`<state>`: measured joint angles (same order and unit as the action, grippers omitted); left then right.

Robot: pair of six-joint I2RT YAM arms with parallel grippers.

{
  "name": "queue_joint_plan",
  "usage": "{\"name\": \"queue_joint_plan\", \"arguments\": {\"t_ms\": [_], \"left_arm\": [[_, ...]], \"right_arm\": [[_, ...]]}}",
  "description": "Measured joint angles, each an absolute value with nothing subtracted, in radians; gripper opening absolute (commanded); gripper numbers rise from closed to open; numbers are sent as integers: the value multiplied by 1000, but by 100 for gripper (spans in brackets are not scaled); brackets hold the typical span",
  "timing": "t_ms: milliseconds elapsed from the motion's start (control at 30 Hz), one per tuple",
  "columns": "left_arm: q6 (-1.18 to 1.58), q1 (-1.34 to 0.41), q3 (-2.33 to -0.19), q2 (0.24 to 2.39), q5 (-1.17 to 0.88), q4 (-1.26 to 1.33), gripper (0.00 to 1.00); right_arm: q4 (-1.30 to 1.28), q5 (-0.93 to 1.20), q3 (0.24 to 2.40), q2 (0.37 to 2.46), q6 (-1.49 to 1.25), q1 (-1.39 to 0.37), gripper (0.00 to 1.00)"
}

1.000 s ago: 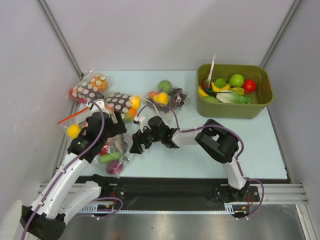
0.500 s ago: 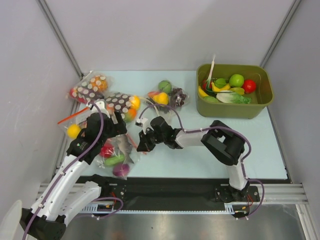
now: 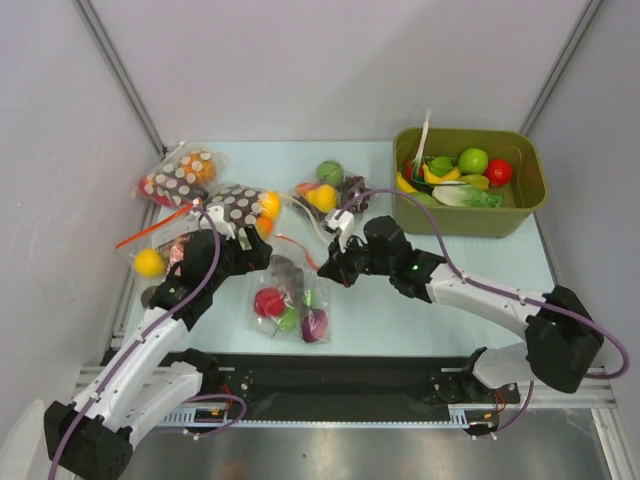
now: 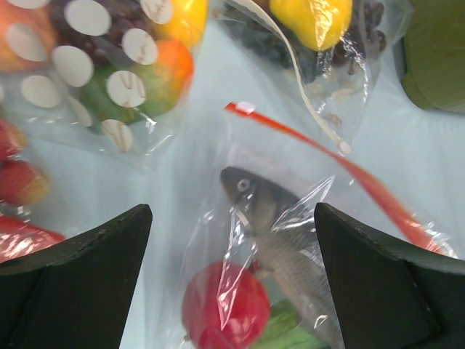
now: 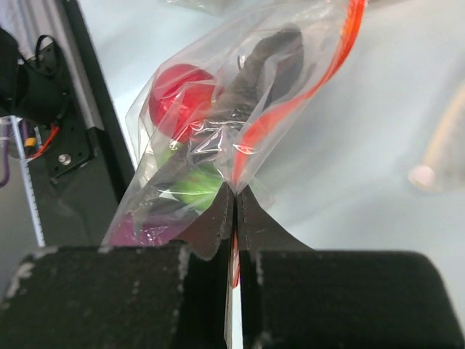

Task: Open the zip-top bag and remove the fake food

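The zip-top bag (image 3: 258,285) lies between the arms, its red-orange zip strip (image 3: 300,250) toward the back. Inside it is the fake food: a red ball (image 3: 267,301), a green piece (image 3: 290,319), a purple piece (image 3: 314,324) and a grey fish (image 3: 289,274). My right gripper (image 3: 329,268) is shut on the strip's end (image 5: 243,156), and the bag (image 5: 312,51) hangs from the pinch. My left gripper (image 3: 246,256) is open just left of the bag. Its fingers (image 4: 94,251) point toward the fish (image 4: 265,207) and the ball (image 4: 225,309) without touching them.
A green bin (image 3: 470,218) of loose toy food stands at the back right. Two brown dotted bags (image 3: 236,206) (image 3: 178,176) and a clear bag with a yellow ball (image 3: 150,262) lie at the left. Another clear bag (image 3: 335,190) lies at the back middle.
My right gripper shut on the zip strip and drew the bag rightward, out from under the left arm. The right arm stretched out to the right. The left gripper stayed open.
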<state>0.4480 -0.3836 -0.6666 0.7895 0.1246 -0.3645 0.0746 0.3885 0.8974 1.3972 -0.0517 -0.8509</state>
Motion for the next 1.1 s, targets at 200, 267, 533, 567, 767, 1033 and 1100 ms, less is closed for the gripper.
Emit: {"name": "queue_joint_plan", "arguments": {"t_ms": [200, 267, 533, 567, 767, 1033, 1100], "left_arm": [[455, -384, -575, 823, 10, -199, 100], [455, -384, -558, 831, -17, -154, 100], [472, -384, -474, 919, -143, 80, 100], [472, -384, -469, 936, -161, 105, 100], [470, -384, -466, 1085, -235, 239, 100], [481, -383, -465, 1280, -374, 418, 99], [495, -383, -465, 1317, -411, 467, 99]], "right_arm": [[35, 378, 773, 1254, -16, -763, 0], [22, 373, 742, 1217, -8, -741, 0], [14, 385, 690, 1111, 1, -728, 0], [17, 390, 684, 1105, 1, -728, 0], [39, 422, 630, 1091, -10, -722, 0], [54, 449, 598, 1046, -30, -717, 0], [54, 453, 598, 1036, -30, -714, 0]]}}
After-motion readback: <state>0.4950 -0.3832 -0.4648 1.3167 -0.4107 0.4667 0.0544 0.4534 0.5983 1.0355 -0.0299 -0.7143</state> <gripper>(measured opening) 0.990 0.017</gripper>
